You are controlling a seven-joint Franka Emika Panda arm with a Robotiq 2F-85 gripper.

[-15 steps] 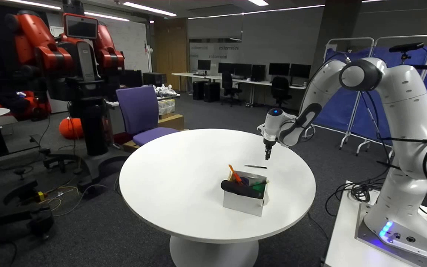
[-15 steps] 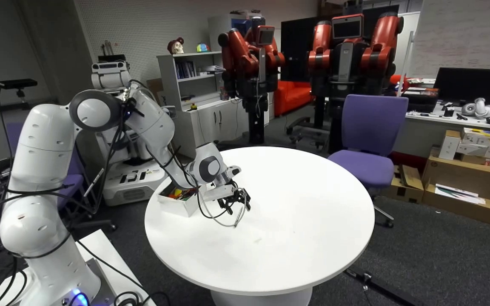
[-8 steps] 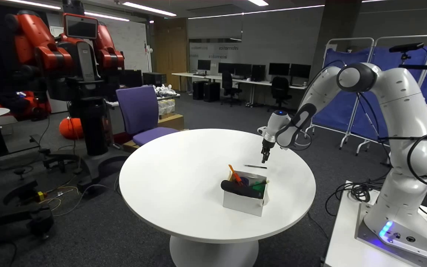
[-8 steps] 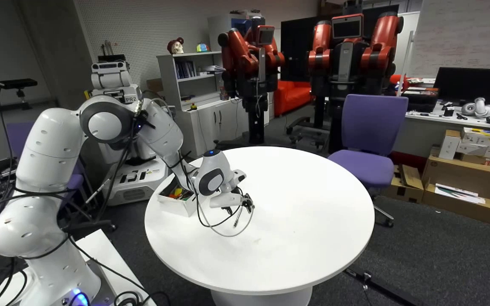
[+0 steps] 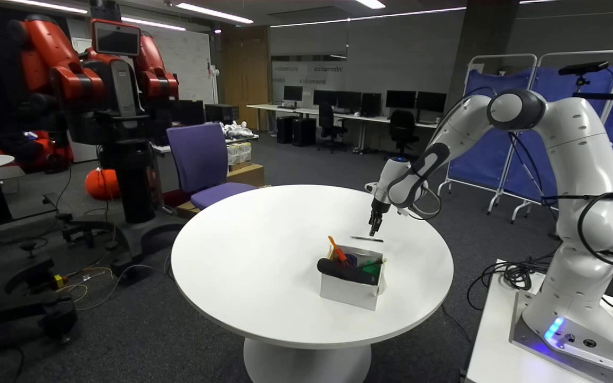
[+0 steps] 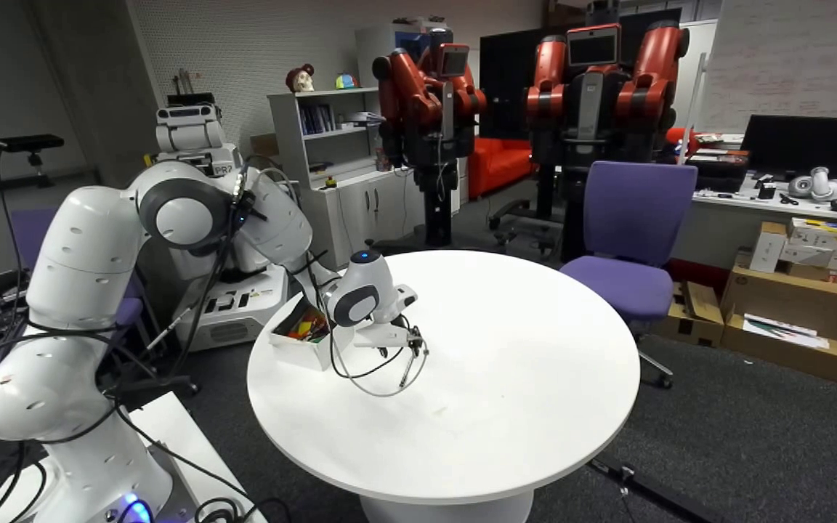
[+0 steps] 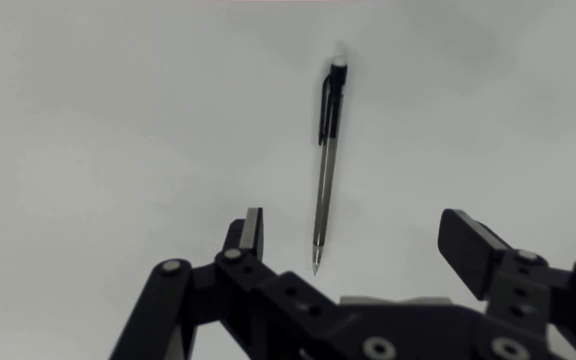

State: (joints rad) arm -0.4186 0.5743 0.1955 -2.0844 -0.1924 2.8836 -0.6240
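A slim mechanical pencil or pen (image 7: 327, 170) with a black clip end and a grey clear barrel lies on the white round table. It also shows in both exterior views (image 5: 366, 239) (image 6: 407, 370). My gripper (image 7: 353, 220) is open and empty, pointing down above the table near the pen. In the wrist view the pen's tip end lies between the two fingers, nearer the left finger, and its clip end points away. No finger seems to touch it. The gripper shows in both exterior views (image 5: 373, 232) (image 6: 399, 351), tilted slightly.
A white box (image 5: 348, 291) holds an orange-handled item (image 5: 338, 252), a black cylindrical item (image 5: 347, 272) and green things. It stands close to the gripper, also in an exterior view (image 6: 298, 354). A purple chair (image 6: 622, 280) stands by the round table (image 6: 535, 407). A cable loop hangs from the wrist.
The arm has swung and tilted, and my gripper has moved lower and toward the pen. In an exterior view it shifted left and down. The pen and the box have not moved.
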